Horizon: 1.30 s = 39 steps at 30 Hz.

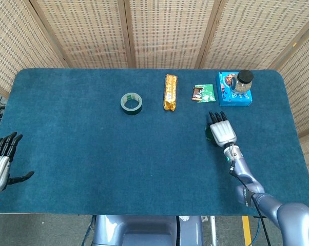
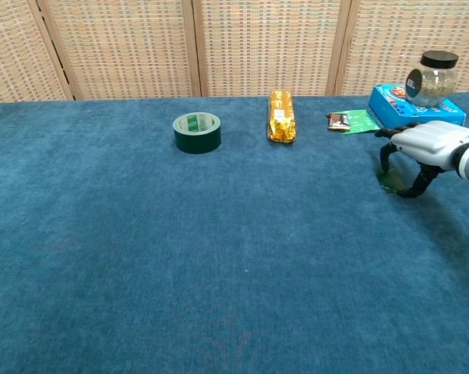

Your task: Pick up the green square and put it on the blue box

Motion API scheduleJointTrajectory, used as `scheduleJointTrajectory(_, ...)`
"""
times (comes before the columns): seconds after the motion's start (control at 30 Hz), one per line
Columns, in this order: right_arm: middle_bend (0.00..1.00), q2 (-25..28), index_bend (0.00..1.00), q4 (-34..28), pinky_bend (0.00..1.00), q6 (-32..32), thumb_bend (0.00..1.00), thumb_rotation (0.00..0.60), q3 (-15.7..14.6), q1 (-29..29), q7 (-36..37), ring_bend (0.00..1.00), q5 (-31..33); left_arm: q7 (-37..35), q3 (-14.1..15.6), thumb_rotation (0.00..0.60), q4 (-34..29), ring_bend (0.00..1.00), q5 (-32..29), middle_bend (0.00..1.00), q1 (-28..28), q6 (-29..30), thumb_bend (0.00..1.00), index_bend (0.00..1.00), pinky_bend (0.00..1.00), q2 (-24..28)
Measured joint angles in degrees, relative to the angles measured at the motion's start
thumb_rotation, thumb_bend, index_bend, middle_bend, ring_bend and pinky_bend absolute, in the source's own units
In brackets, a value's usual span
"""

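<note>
The green square [image 2: 389,181] is a small dark green piece lying flat on the blue cloth; in the head view only its edge [image 1: 209,135] shows beside my right hand. My right hand [image 1: 222,131] [image 2: 433,143] arches over it, fingers and thumb pointing down on either side; I see no grip on it. The blue box [image 1: 234,95] [image 2: 412,110] lies at the far right, just beyond that hand, with a glass jar [image 1: 243,80] [image 2: 431,78] standing on it. My left hand [image 1: 0,163] hangs open at the table's near left edge.
A light green packet [image 1: 206,93] [image 2: 357,121] with a small brown bar on it lies left of the blue box. A gold wrapped bar [image 1: 170,91] [image 2: 280,115] and a green tape roll [image 1: 131,103] [image 2: 197,132] lie further left. Wicker screens stand behind.
</note>
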Motion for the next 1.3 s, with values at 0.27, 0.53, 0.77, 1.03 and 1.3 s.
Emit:
scheduleJointTrajectory(0.27, 0.0, 0.3, 0.46, -0.3, 0.0, -0.7, 0.53, 0.6, -0.4, 0.3, 1.2, 0.0, -0.8, 0.0, 0.0, 0.6, -0.1, 0.0, -0.1, 0.0, 0.0, 0.0, 0.0, 0.0, 0.0, 0.1)
scheduleJointTrajectory(0.53, 0.0, 0.7, 0.53, -0.5, 0.0, -1.4, 0.64, 0.6, -0.6, 0.5, 1.9, 0.0, -1.1, -0.1, 0.0, 0.6, -0.1, 0.0, -0.1, 0.0, 0.0, 0.0, 0.0, 0.0, 0.0, 0.1)
scheduleJointTrajectory(0.77, 0.01, 0.9, 0.56, -0.6, 0.0, -1.6, 0.74, 0.6, -1.0, 0.6, 2.9, 0.0, -1.9, 0.0, 0.0, 0.6, 0.0, 0.0, -0.1, 0.0, -0.1, -0.1, 0.0, 0.0, 0.0, 0.0)
scheduleJointTrajectory(1.03, 0.02, 1.3, 0.57, -1.0, 0.0, -1.6, 0.88, 0.6, -1.3, 0.9, 3.4, 0.0, -2.6, 0.0, 0.0, 0.6, -0.1, 0.0, -0.2, 0.0, -0.1, -0.2, 0.0, 0.0, 0.0, 0.1)
scheduleJointTrajectory(1.3, 0.02, 2.1, 0.57, -2.4, 0.0, -1.7, 0.93, 0.6, -1.3, 1.0, 3.2, 0.0, -2.7, -0.2, 0.0, 0.6, 0.0, 0.0, -0.2, 0.0, -0.1, -0.2, 0.0, 0.0, 0.0, 0.1)
